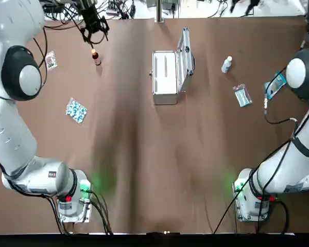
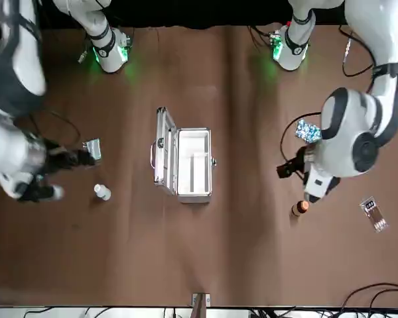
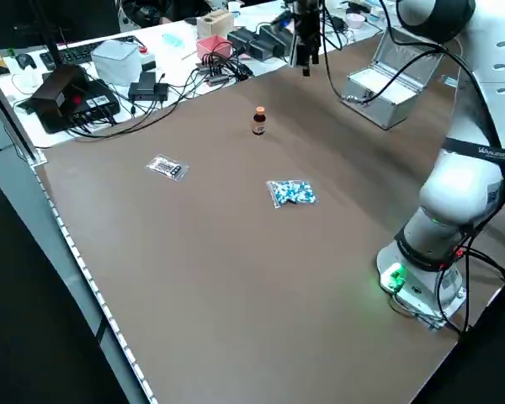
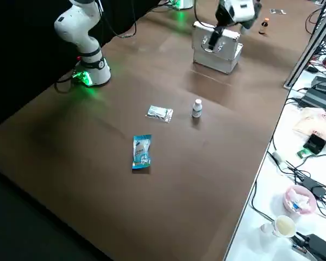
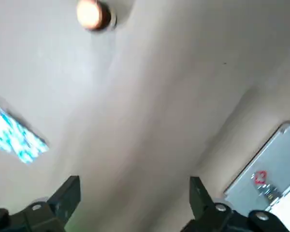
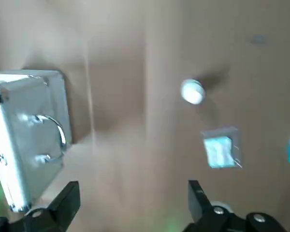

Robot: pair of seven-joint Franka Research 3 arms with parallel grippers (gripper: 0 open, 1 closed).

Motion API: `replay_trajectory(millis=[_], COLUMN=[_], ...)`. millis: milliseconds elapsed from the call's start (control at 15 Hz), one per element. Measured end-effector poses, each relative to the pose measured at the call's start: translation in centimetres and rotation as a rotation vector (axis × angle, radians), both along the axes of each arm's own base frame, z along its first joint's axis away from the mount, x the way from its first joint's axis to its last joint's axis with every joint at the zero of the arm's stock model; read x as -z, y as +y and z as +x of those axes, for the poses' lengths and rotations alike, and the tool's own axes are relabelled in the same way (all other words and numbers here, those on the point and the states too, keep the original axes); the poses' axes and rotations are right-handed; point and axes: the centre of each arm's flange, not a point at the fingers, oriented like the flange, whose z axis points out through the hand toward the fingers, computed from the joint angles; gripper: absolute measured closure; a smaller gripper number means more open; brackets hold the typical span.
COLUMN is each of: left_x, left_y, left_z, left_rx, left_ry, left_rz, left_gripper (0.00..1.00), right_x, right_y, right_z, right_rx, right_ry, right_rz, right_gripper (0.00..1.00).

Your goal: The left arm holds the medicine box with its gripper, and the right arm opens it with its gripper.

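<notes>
**Open and unattended:** one aluminium medicine box [image 1: 165,95] sits at 12 o'clock on the smooth brown worktop [image 1: 154,164]. Its ribbed lid [image 1: 185,54] stands upright along the 3 o'clock side, with a wire handle [image 6: 58,137] on the lid's outer face and a pale lining showing inside.

Neither of the two white Franka arms touches the box. The left gripper [image 5: 133,186] hangs over the far left of the worktop, at 10 o'clock from the box. Its fingers [image 5: 67,195] are spread wide with nothing between them. The right gripper [image 6: 133,188] hangs over the right side, around 3 o'clock from the box and well apart from it, its fingers also parted and bare.

Two small bottles stand upright:
- A brown bottle [image 1: 96,57] with an orange cap stands just beside the left gripper.
- A white bottle [image 1: 226,64] stands at 2 o'clock, near the lid.

Four flat packets lie scattered:
- A blue-and-white blister pack [image 1: 76,110] lies at 8 o'clock.
- A small printed sachet [image 1: 51,60] lies by the left edge.
- A silvery sachet [image 1: 242,95] lies between the right gripper and the box.
- A blue packet [image 1: 276,84] lies farther right, partly hidden from overhead by the right arm's elbow.
</notes>
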Motion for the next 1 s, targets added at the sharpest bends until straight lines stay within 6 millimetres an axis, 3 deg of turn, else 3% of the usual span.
replay_trajectory(millis=[200, 333, 667, 1000], left_x=[-3.6, -6.5, -14.2, -20.9], left_y=[4.7, 6.5, 6.3, 6.5], left_z=[1.1, 1.5, 0.7, -2.3], left_rx=[0.179, 0.258, 0.377, 0.356], left_ry=[-0.105, -0.171, -0.314, -0.406], left_rz=[-0.015, 0.016, 0.074, 0.103], left_gripper=[0.0, 0.01, 0.0, 0.0], right_x=[-3.9, -4.8, -5.3, -7.6], right_y=[-3.8, -4.8, -7.4, -6.2], right_z=[-1.8, -2.5, -3.1, -6.4], right_rx=[0.037, 0.043, 0.085, 0.07], right_ry=[-0.044, -0.051, -0.09, -0.13], right_rz=[-0.112, -0.174, -0.19, -0.171], right_gripper=[0.01, 0.01, 0.01, 0.01])
